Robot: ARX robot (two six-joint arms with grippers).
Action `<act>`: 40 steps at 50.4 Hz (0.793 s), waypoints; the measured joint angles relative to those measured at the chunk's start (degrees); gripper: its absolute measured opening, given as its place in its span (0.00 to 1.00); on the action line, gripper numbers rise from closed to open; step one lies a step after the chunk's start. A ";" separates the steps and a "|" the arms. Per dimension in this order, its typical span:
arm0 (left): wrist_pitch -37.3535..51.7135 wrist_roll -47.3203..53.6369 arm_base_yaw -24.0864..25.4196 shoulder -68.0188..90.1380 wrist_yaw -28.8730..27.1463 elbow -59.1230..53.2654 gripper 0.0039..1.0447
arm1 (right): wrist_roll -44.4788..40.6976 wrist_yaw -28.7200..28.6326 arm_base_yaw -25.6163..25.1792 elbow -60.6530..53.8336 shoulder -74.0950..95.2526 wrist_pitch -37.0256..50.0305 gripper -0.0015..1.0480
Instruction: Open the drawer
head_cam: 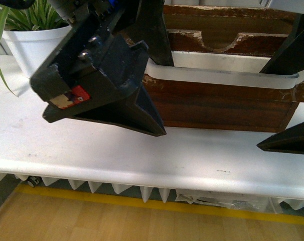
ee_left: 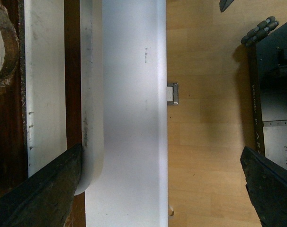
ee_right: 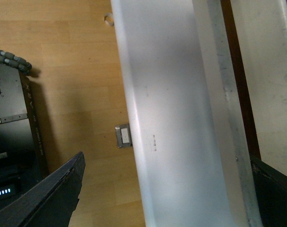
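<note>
Left gripper [head_cam: 162, 98], right gripper [head_cam: 262, 108]: jaws were spread wide, each seemingly hooked behind handle [head_cam: 222, 76]; drawer [head_cam: 217, 108] best pulled evenly, straight.

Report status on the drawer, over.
Left gripper and right gripper open, straddling the white handle. Drawer not gripped yet. Plant pot stands clear.

Setting: indoor robotics lab or test room with an office-type fit-out.

Evidence, front view:
- white bench [head_cam: 142, 155] across mid-frame
- finned white radiator [head_cam: 144, 192] under it
- yellow line [head_cam: 142, 204] on the light wood-laminate floor [head_cam: 92, 223] along the bottom
- potted plant [head_cam: 31, 20] at upper left

Evidence, left wrist view:
- black equipment chassis [ee_left: 276, 94] with lit indicators at the right edge
- metal floor box [ee_left: 173, 93] near centre
</note>
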 joint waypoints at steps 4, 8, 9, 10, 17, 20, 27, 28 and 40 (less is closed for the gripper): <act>-0.42 0.24 -0.04 -0.70 -0.09 -0.42 0.94 | -0.48 0.04 0.22 -0.35 -0.81 -0.83 0.91; -0.24 0.24 -0.24 -1.49 -0.15 -1.25 0.94 | -0.85 0.02 0.42 -0.92 -1.49 -1.20 0.91; 0.04 0.24 -0.31 -1.73 -0.17 -1.60 0.94 | -0.87 0.00 0.44 -1.07 -1.64 -1.20 0.91; 0.24 0.24 -0.39 -2.01 -0.20 -1.97 0.94 | -0.83 0.00 0.44 -1.14 -1.75 -1.20 0.91; 3.85 -0.28 -0.59 -3.78 0.20 -4.24 0.94 | 0.00 -1.44 0.33 -2.05 -3.04 0.07 0.91; 6.27 -0.98 -0.59 -4.76 0.35 -5.31 0.94 | 0.96 -2.82 -0.02 -2.38 -3.69 0.87 0.91; 12.98 -2.99 -0.52 -8.44 1.77 -8.76 0.94 | 3.06 -5.66 -1.70 -3.82 -6.40 2.97 0.91; 13.46 -3.26 -0.50 -8.76 1.88 -9.05 0.94 | 3.34 -6.01 -2.05 -4.15 -6.93 3.30 0.91; 32.00 -12.52 0.81 -20.24 1.40 -20.63 0.94 | 10.88 -11.10 -7.23 -12.26 -16.92 14.69 0.91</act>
